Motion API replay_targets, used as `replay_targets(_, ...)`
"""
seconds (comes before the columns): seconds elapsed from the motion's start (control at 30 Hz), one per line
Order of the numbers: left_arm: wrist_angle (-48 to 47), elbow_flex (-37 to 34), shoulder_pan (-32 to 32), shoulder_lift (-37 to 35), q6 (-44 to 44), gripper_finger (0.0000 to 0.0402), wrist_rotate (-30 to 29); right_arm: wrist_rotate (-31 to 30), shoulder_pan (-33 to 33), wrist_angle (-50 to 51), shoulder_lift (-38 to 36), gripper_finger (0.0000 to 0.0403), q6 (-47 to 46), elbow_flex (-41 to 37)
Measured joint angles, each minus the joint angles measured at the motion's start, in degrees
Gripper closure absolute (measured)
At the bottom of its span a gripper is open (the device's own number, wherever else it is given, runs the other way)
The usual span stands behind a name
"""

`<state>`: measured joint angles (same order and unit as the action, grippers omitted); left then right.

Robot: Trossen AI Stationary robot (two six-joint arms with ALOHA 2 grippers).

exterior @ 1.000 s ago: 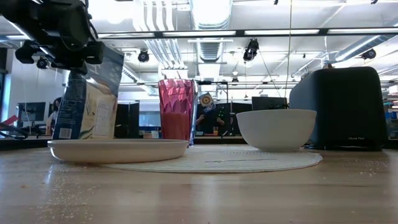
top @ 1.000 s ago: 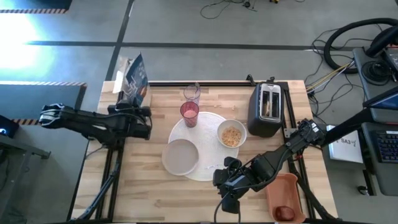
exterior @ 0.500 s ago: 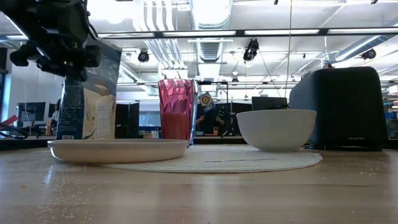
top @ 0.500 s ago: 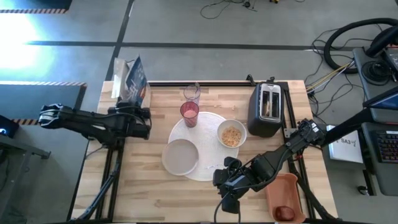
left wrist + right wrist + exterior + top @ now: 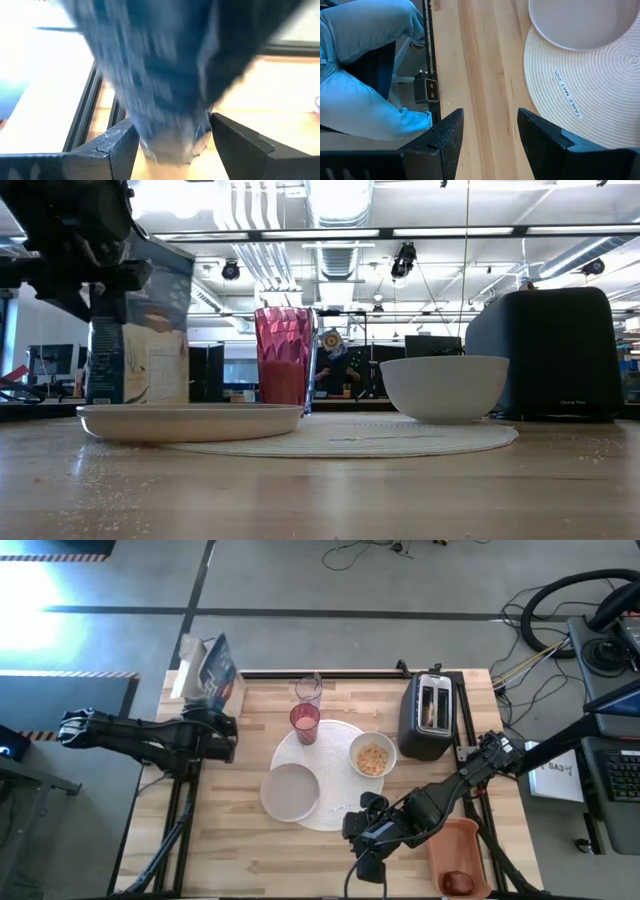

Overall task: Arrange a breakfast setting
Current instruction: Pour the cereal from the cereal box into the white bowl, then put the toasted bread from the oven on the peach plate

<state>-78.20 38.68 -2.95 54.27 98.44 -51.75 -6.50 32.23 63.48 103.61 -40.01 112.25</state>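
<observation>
Both fingers of the left tool (image 5: 170,142) stand parted around the blue carton (image 5: 212,672).

Left gripper (image 5: 226,730) at the far-left table edge, fingers parted, arm reaching in level. Right gripper (image 5: 362,838) low near the front, fingers apart, empty.

The left arm (image 5: 140,737) in the high view's left half is a dark, matte-black chain of bulky, knuckled segments. The right arm (image 5: 440,798) at lower right looks the same, with thin black cables along it. In the wrist views, each gripper's fingers (image 5: 445,137) are angular black plastic with bevelled edges; surface markings are probably absent, though blur hides detail.
</observation>
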Motion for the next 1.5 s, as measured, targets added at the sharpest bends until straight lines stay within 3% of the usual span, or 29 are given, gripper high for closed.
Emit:
replay_targets(0.13,-1.14,-0.24,0.01,-1.11,-0.20,0.0169,2.85,-0.02,-0.02,0.02,0.00,0.0227,0.00,0.00)
replay_targets(1.07,-0.86,-0.13,-0.80,-2.14,-0.42,0.0163,0.72,-0.01,-0.02,0.02,0.00,0.0227,0.00,0.00)
replay_targets(1.33,-2.12,1.78,-4.50,-6.74,-0.64,0.0163,0.46,-0.01,-0.02,0.01,0.00,0.0227,0.01,0.00)
replay_targets(1.5,-5.13,5.06,-7.22,-9.27,-2.03,0.0163,3.40,0.00,-0.02,0.02,0.00,0.0227,0.02,0.00)
